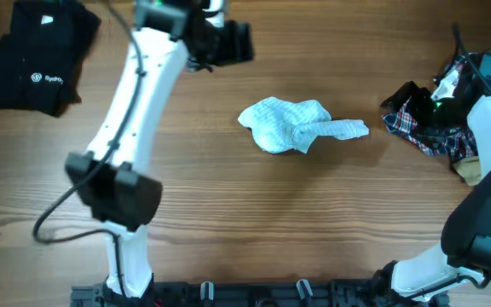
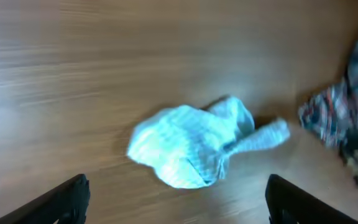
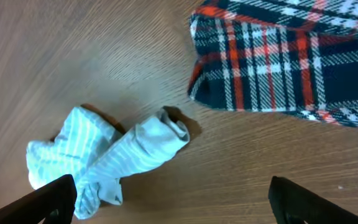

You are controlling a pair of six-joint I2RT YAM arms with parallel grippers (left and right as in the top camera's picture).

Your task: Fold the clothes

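Note:
A crumpled light-blue striped garment (image 1: 295, 124) lies at the table's middle, one sleeve stretching right. It also shows in the left wrist view (image 2: 194, 144) and the right wrist view (image 3: 107, 158). A plaid red, navy and white garment (image 1: 429, 126) lies in a heap at the right edge, also in the right wrist view (image 3: 291, 59). A folded black garment (image 1: 37, 55) sits at the far left corner. My left gripper (image 1: 237, 41) is open and empty above the far middle of the table. My right gripper (image 1: 403, 95) is open and empty over the plaid heap.
The wooden table (image 1: 254, 222) runs to a black rail along the front edge (image 1: 254, 294). The left arm's cable (image 1: 58, 213) loops over the left part of the table. A tan item (image 1: 467, 169) lies under the plaid heap.

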